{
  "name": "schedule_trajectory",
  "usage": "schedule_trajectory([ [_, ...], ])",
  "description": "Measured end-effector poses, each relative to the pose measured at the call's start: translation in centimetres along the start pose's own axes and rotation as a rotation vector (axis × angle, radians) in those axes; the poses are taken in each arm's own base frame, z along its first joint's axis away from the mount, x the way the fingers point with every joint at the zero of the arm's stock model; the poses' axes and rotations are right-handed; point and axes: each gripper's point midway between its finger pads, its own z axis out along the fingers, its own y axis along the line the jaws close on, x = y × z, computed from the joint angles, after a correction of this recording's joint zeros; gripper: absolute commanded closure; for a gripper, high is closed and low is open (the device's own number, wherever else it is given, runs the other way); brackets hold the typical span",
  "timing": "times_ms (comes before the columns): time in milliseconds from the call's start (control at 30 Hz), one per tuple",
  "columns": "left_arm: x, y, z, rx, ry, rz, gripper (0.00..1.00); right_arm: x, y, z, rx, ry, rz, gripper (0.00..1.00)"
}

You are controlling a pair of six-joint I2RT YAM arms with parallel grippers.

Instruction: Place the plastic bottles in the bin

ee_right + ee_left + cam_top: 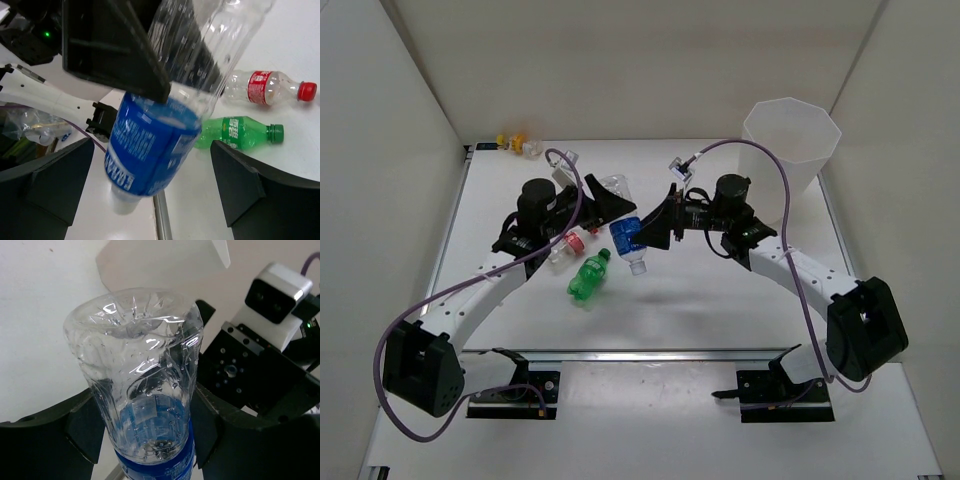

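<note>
My left gripper [610, 200] is shut on a clear bottle with a blue label [628, 237], held cap-down above the table. In the left wrist view the bottle's clear base [145, 355] fills the space between the dark fingers [80, 425]. My right gripper [655, 228] stands open, its fingers [240, 180] on either side of the blue label [150, 150] without touching it. A green bottle [588, 278] [235, 131] and a red-labelled clear bottle [570, 247] [265, 88] lie on the table below. The bin [790, 140] stands at the far right.
Small yellow and clear items [518, 144] sit at the back left corner of the table. White walls close in the table on three sides. A metal rail [650, 353] runs along the near edge by the arm bases.
</note>
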Motion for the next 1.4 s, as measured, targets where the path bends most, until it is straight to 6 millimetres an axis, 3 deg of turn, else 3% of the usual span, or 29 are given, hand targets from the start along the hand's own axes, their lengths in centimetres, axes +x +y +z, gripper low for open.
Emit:
schedule_trajectory([
  [133, 1.9, -0.7, 0.2, 0.034, 0.049, 0.007, 0.54, 0.0, 0.1, 0.8, -0.039, -0.015, 0.008, 0.02],
  [200, 2.8, -0.7, 0.3, 0.039, 0.069, 0.011, 0.54, 0.7, 0.4, 1.1, -0.071, -0.009, 0.031, 0.09],
  [267, 3.5, -0.8, 0.3, 0.049, 0.086, 0.009, 0.55, 1.6, 0.6, 1.2, -0.095, 0.004, 0.054, 0.26],
  [300, 3.7, -0.8, 0.3, 0.055, 0.092, 0.005, 0.55, 1.9, 0.6, 1.4, -0.099, 0.009, 0.068, 0.43],
  [367, 3.8, -0.7, 0.3, 0.058, 0.093, 0.002, 0.53, 2.0, 0.3, 1.5, -0.094, 0.008, 0.089, 0.60],
  [500, 3.7, -0.7, 0.3, 0.058, 0.087, 0.016, 0.44, 2.0, 0.3, 1.5, -0.095, 0.005, 0.100, 0.87],
  [533, 3.7, -0.7, 0.2, 0.056, 0.088, 0.021, 0.35, 1.9, 0.3, 1.5, -0.093, 0.005, 0.102, 0.96],
  [567, 3.7, -0.6, 0.2, 0.051, 0.088, 0.027, 0.24, 1.9, 0.2, 1.3, -0.088, 0.002, 0.104, 0.99],
  [600, 3.7, -0.6, 0.1, 0.046, 0.092, 0.034, 0.02, 1.9, 0.2, 1.3, -0.086, 0.003, 0.107, 1.00],
  [733, 2.4, -0.6, -0.3, 0.000, 0.075, 0.088, 0.02, 1.2, -0.3, 0.1, -0.059, -0.013, 0.117, 1.00],
  [967, -2.7, 0.0, -2.2, -0.158, -0.035, 0.188, 0.01, -0.8, -2.4, -3.5, 0.063, -0.047, 0.117, 1.00],
  [1067, -5.7, 2.6, -3.8, -0.327, -0.114, 0.183, 0.01, -3.6, -4.0, -5.4, 0.179, -0.064, 0.091, 1.00],
  [1133, -7.7, 4.6, -5.2, -0.446, -0.162, 0.170, 0.01, -7.2, -5.1, -7.5, 0.291, -0.108, 0.037, 1.00],
  [1333, -11.7, 11.0, -7.7, -0.772, -0.223, 0.132, 0.02, -20.2, -6.7, -17.7, 0.692, -0.299, -0.205, 0.99],
  [1400, -12.6, 12.7, -7.7, -0.850, -0.216, 0.123, 0.01, -23.4, -7.6, -20.3, 0.808, -0.336, -0.266, 1.00],
])
